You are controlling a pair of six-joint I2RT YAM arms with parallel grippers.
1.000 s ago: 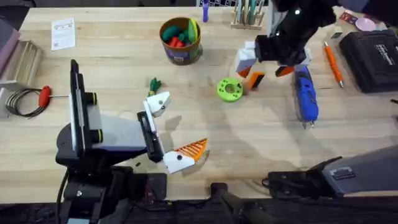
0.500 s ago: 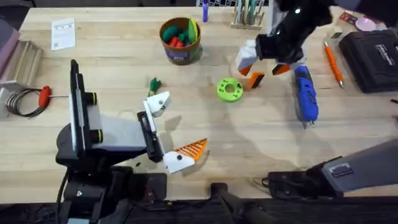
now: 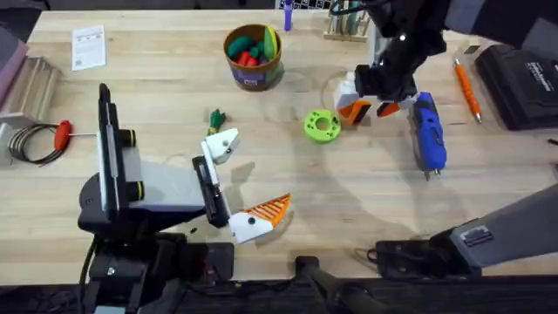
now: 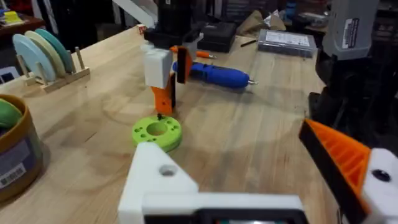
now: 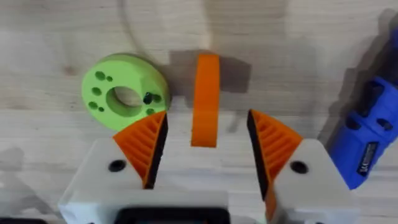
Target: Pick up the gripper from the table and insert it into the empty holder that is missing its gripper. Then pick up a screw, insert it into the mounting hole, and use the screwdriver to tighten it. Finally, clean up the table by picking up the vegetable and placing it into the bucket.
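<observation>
The right gripper [image 5: 204,155] is shown low over the worktop [image 3: 349,192], its fingers [image 5: 144,146] spread wide on either side of the orange gripper [image 5: 205,99], which lies untouched between them. The green disc [image 3: 322,125] and blue screwdriver [image 3: 428,131] flank it. The left gripper [image 3: 248,179] is seen parked, its fingers wide apart and empty.

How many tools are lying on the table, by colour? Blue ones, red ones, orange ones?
Blue: 1, the blue screwdriver
Red: 1, the red-handled screwdriver
Orange: 1, the orange pen tool
Total: 3
</observation>
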